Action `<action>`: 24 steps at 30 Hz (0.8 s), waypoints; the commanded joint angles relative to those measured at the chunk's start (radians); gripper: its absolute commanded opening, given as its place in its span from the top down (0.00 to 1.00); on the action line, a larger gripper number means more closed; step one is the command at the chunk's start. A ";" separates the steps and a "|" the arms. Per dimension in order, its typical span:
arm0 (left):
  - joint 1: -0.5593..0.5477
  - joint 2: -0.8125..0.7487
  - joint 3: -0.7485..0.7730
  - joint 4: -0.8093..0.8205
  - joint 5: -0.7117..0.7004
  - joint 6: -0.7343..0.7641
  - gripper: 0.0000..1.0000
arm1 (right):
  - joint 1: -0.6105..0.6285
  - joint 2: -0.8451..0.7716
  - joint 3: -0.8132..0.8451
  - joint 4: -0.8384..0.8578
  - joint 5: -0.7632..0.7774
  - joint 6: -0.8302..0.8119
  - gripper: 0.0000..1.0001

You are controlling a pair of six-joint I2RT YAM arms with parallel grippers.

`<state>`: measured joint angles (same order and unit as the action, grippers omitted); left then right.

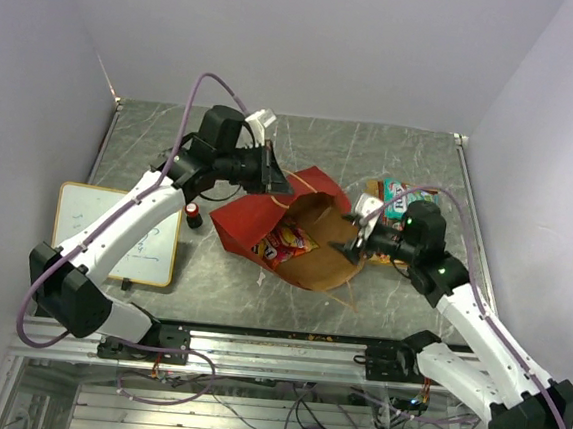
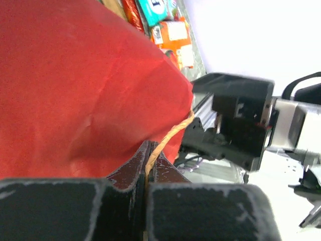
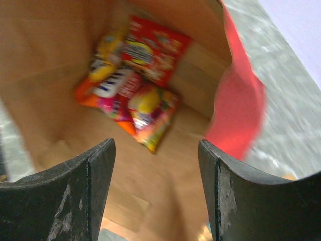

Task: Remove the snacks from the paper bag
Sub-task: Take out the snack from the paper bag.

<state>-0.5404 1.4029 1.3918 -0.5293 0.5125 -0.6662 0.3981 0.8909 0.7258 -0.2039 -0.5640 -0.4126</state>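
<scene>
The paper bag [image 1: 256, 217], red outside and brown inside, lies on its side with its mouth toward the right arm. My left gripper [image 1: 279, 180] is shut on its thin cord handle [image 2: 168, 136], with the red wall [image 2: 75, 90] right before it. At the bag's mouth my right gripper [image 1: 351, 236] stands open, nothing between its fingers [image 3: 95, 175]. Deep inside lie snacks: a red packet [image 3: 153, 50], a multicoloured one [image 3: 150, 113] and an orange one [image 3: 98, 90]. Outside the bag, a teal packet [image 1: 398, 196] and an orange packet [image 2: 173, 35] rest on the table behind the right gripper.
A yellow-framed whiteboard [image 1: 114, 235] lies at the left of the table, with a small red-and-black cylinder [image 1: 195, 216] beside it. Walls close in the back and both sides. A metal rail [image 1: 285, 350] runs along the near edge.
</scene>
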 commanded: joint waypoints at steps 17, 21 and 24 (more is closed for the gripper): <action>-0.057 -0.029 0.063 -0.041 -0.061 0.024 0.93 | 0.393 0.363 -0.115 0.345 0.236 -0.551 0.39; -0.059 -0.027 0.075 -0.044 -0.049 0.042 0.93 | 0.391 0.450 -0.078 0.298 0.286 -0.650 0.39; -0.059 -0.017 0.091 -0.067 -0.045 0.058 0.93 | 0.386 0.479 -0.085 0.347 0.309 -0.678 0.37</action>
<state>-0.5976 1.3983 1.4349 -0.5732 0.4564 -0.6464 0.7868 1.3464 0.6151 0.0940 -0.3164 -0.9813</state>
